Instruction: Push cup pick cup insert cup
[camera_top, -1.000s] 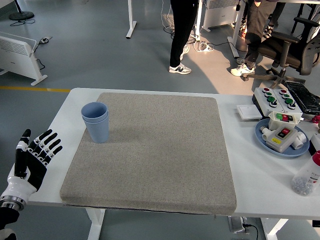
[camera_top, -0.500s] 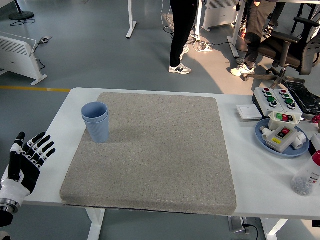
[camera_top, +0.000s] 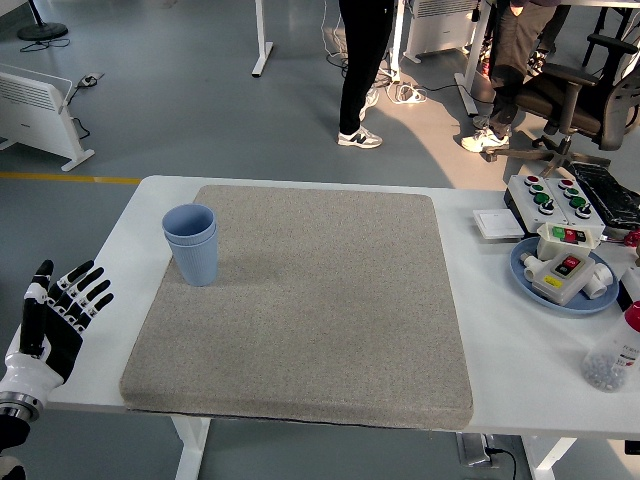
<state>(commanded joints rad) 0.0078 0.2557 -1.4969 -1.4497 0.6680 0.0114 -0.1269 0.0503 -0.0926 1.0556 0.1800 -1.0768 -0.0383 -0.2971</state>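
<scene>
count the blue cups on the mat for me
2, nested as one stack: the outer blue cup stands upright at the grey mat's far left corner, and the inner blue cup sits inside it, only its rim showing. Further nested cups could be hidden.

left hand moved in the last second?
Yes. The left hand has pulled back left and toward the table's near edge, away from the grey mat; fingers spread.

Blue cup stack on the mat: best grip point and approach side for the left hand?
Likely the side wall of the blue cup stack, just below the rims, approached from the left. It stands upright near the mat's left edge, and the open left hand waits on that side.
</scene>
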